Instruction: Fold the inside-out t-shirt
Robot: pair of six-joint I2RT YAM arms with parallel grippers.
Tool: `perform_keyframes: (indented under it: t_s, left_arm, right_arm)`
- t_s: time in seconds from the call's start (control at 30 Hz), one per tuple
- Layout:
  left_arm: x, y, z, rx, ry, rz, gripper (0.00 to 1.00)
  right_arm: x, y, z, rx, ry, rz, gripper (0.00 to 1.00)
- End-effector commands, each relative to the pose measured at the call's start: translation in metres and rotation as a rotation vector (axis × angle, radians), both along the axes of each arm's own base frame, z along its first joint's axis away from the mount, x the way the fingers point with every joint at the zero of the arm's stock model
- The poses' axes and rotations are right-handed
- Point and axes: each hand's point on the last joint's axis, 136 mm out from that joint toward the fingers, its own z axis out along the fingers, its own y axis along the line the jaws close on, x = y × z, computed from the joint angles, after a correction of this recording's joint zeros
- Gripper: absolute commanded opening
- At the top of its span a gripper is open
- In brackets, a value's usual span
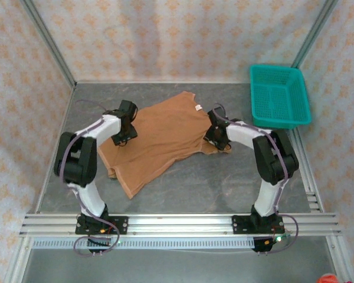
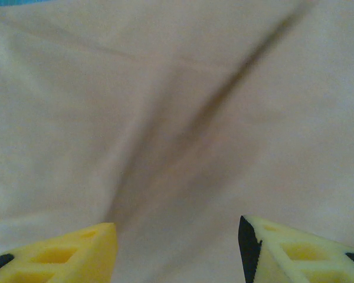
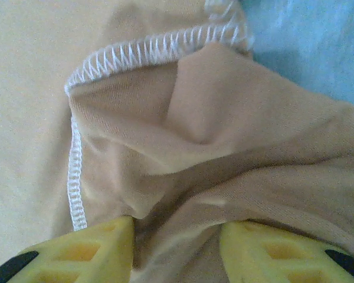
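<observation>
Left gripper point(image 1: 126, 137) open wide, holding nothing. Smooth shirt point(image 1: 165, 138) flat right under it and out in front. Right gripper point(image 1: 216, 137) part open, with a bunched-up fold at the shirt's edge between its fingers point(image 3: 94, 247). White seam point(image 3: 75, 177) just beside that fold. Rest of the shirt spread out between both grippers.

Seen from above, the left claw point(image 1: 125, 138) and right claw point(image 1: 216, 137) keep their fingertips hidden under their own black wrists. The small white label point(image 1: 197, 107) on the tan, short-sleeved cloth t-shirt point(image 1: 165, 141) is too small to read. In the left wrist view the cloth is blurred. The bottom edge cuts off the yellow fingers point(image 2: 76, 253). In the right wrist view, bunched cloth fills the gap between the claw's fingers, so whether they pinch it cannot be told.
</observation>
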Motion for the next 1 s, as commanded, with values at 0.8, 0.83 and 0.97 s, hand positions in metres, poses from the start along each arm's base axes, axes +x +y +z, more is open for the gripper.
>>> perform_keyframes:
  t_s: [0.8,0.83,0.97]
  left_arm:
    - [-0.094,-0.065,0.026,-0.090,-0.098,-0.107,0.49]
    - [-0.087,-0.062,0.040,-0.061,-0.129,-0.121,0.50]
    - [-0.061,-0.051,0.078,-0.009,-0.196,-0.150,0.52]
  right_arm:
    - [0.048,0.058,0.070,-0.032,-0.055,0.204,0.47]
    - [0.039,0.072,0.067,0.013,-0.056,0.205,0.47]
    - [0.015,0.117,0.058,0.153,-0.057,0.214,0.47]
